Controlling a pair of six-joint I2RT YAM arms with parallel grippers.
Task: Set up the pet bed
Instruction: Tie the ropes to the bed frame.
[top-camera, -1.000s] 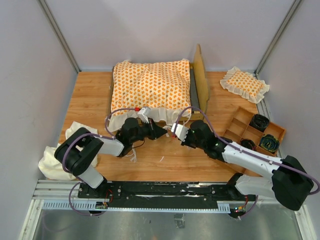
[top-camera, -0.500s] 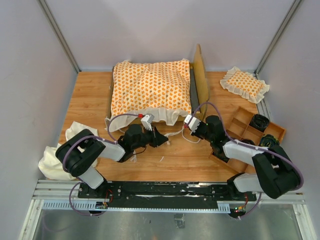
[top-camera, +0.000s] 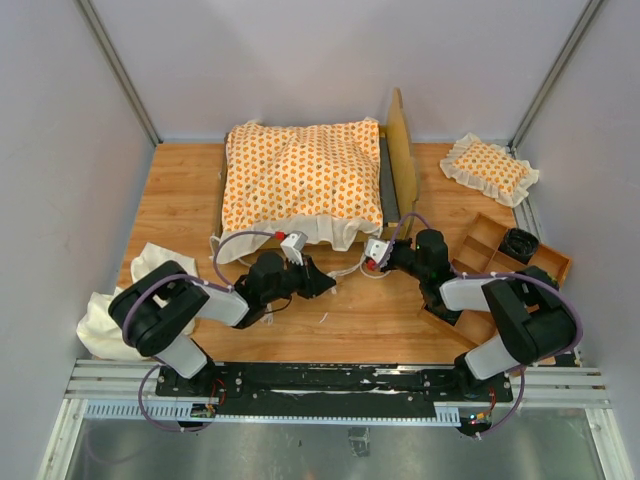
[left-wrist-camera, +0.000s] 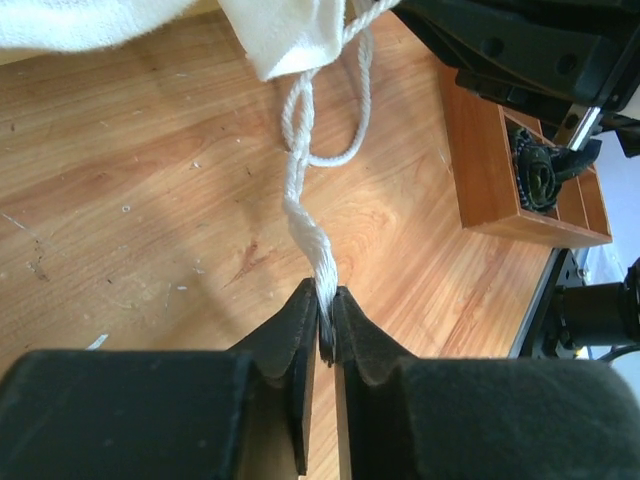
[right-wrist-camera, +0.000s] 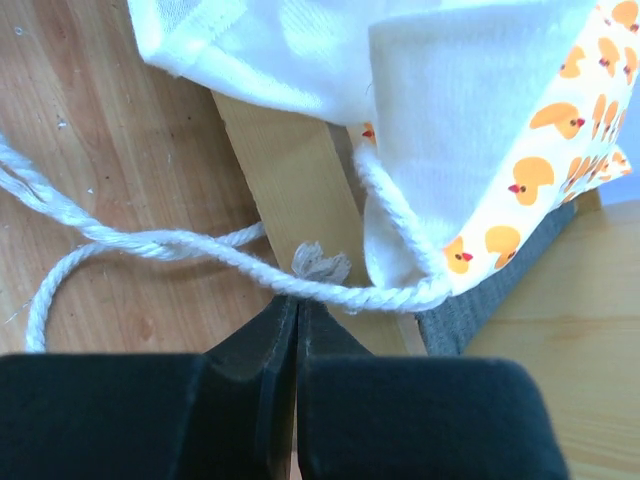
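At the far middle of the surface, the cushion (top-camera: 300, 185) lies on the bed frame (top-camera: 403, 150). The left fingers (left-wrist-camera: 290, 340) pinch its tie string (left-wrist-camera: 308, 240). The right fingers (right-wrist-camera: 255, 345) are pressed together, their tips at another string (right-wrist-camera: 390, 296).

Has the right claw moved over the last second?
Yes. The right claw has moved toward the far side of the surface.
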